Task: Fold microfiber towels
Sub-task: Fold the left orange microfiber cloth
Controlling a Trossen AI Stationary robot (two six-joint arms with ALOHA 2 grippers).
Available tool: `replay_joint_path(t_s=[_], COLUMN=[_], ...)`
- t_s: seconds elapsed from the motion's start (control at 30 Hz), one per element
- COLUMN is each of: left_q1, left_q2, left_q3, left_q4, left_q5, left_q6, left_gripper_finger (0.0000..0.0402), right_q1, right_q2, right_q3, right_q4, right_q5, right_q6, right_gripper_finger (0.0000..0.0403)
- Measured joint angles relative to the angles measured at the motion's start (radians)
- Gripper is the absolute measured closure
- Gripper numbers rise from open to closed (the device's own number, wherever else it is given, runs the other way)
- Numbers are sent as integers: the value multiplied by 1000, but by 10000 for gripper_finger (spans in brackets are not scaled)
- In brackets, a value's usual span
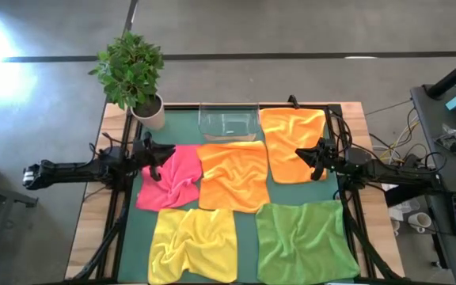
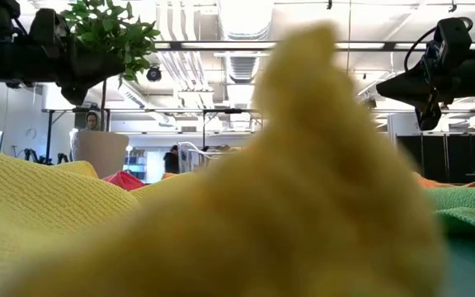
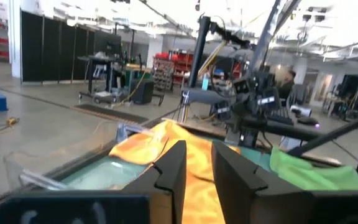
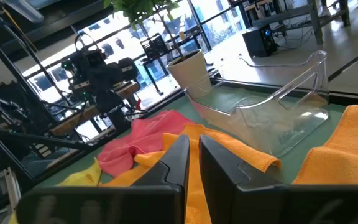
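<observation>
From above, five towels are lying spread on the green mat [image 1: 248, 218] of the tabletop [image 1: 361, 119]: a pink towel [image 1: 169, 180] bunched at the left, an orange towel [image 1: 234, 174] in the middle, a second orange towel [image 1: 291, 142] behind it to the right, a yellow towel [image 1: 194, 244] and a green towel [image 1: 303, 241] along the near edge. None is showing a folded rectangle, so I am judging the job as barely begun, with all five left to fold. The left gripper [image 1: 158, 155] is hovering over the pink towel's far edge and the right gripper [image 1: 311, 157] over the second orange towel; a clear tray [image 1: 228, 120] and a potted plant [image 1: 133, 75] are sitting at the back. At table height, a yellow hump is filling most of the picture, both arms hanging above, holding nothing. Looking past the left wrist, its fingers [image 3: 169, 171] are standing slightly apart and empty, pointing across orange cloth. Looking past the right wrist, its fingers [image 4: 178, 163] are nearly together, a narrow gap between them, gripping nothing, with the tray and pink towel beyond.
</observation>
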Motion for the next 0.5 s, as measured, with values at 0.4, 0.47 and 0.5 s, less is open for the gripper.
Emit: replay_joint_path(t_s=[0.4,0.47,0.5], left_q1=[0,0,0], left_q2=[89,105,113], left_q3=[0,0,0], left_q4=[289,382,429], left_q5=[-54,-58,-59], left_q6=[-29,-97,-119], left_gripper_finger=[265,263,262], right_q1=[0,0,0], right_q2=[0,0,0], right_q3=[0,0,0], right_q4=[0,0,0], right_q5=[0,0,0], right_q6=[0,0,0], right_gripper_finger=[374,374,374])
